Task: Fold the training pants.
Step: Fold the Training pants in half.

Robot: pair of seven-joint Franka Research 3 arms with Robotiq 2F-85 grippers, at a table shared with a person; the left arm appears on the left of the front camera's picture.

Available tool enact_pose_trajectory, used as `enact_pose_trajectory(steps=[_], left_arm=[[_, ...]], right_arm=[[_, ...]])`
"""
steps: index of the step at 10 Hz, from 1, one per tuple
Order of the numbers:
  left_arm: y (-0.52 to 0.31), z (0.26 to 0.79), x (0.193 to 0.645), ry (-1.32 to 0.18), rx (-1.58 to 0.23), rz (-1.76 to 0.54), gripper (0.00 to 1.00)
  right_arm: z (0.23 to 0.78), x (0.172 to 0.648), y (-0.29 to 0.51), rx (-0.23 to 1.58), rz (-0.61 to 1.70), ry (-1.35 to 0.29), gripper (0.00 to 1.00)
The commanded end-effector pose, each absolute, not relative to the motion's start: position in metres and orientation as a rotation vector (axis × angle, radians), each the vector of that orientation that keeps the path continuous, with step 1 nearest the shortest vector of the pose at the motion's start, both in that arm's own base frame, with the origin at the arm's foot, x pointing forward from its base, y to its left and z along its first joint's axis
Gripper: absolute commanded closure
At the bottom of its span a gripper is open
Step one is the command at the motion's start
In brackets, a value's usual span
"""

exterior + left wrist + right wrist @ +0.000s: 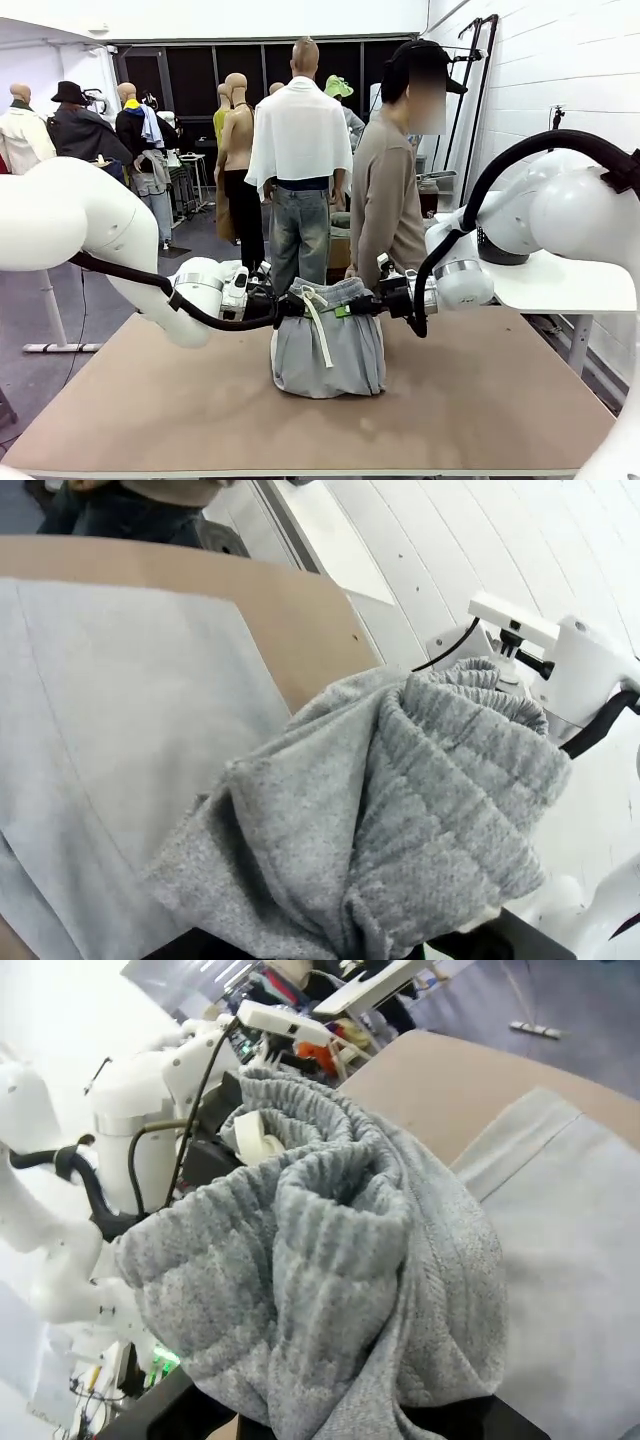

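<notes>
The light grey training pants (328, 350) hang bunched above the middle of the brown table (480, 400), their lower part resting on it. Its gathered waistband (335, 293) is lifted, and the white drawstring (319, 322) dangles down the front. My left gripper (287, 307) is shut on the waistband's left end, and my right gripper (368, 306) is shut on its right end. In the left wrist view the ribbed waistband (450, 780) bulges over the fingers, with flat cloth (110, 730) below. The right wrist view shows the same bunched waistband (330, 1260) against the fingers.
A person (392, 190) stands at the far edge of the table, just behind the pants. A white side table (560, 285) stands at the right. Bare tabletop lies in front of and beside the pants.
</notes>
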State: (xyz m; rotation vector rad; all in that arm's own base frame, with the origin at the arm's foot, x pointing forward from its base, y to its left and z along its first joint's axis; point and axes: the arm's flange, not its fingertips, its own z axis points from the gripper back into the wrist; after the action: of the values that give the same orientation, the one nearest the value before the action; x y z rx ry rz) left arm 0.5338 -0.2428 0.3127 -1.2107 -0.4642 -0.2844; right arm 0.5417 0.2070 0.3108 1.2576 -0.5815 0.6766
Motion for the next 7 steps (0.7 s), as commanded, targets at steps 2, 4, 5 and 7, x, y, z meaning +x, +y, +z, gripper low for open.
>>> enact_pose_trajectory(steps=[2,4,5,7], left_arm=[[-0.210,0.293,0.566,-0.575,-1.119,-0.238,1.00],[-0.242,0.311,0.544,-0.489,-1.208,-0.292,1.00],[-0.242,0.311,0.544,-0.489,-1.208,-0.292,1.00],[-0.242,0.311,0.544,-0.489,-1.208,-0.292,1.00]], right_arm=[[0.319,0.567,0.190,1.198,0.611,-0.603,1.00],[0.310,0.551,0.208,1.242,0.660,-0.587,1.00],[0.310,0.551,0.208,1.242,0.660,-0.587,1.00],[0.310,0.551,0.208,1.242,0.660,-0.587,1.00]])
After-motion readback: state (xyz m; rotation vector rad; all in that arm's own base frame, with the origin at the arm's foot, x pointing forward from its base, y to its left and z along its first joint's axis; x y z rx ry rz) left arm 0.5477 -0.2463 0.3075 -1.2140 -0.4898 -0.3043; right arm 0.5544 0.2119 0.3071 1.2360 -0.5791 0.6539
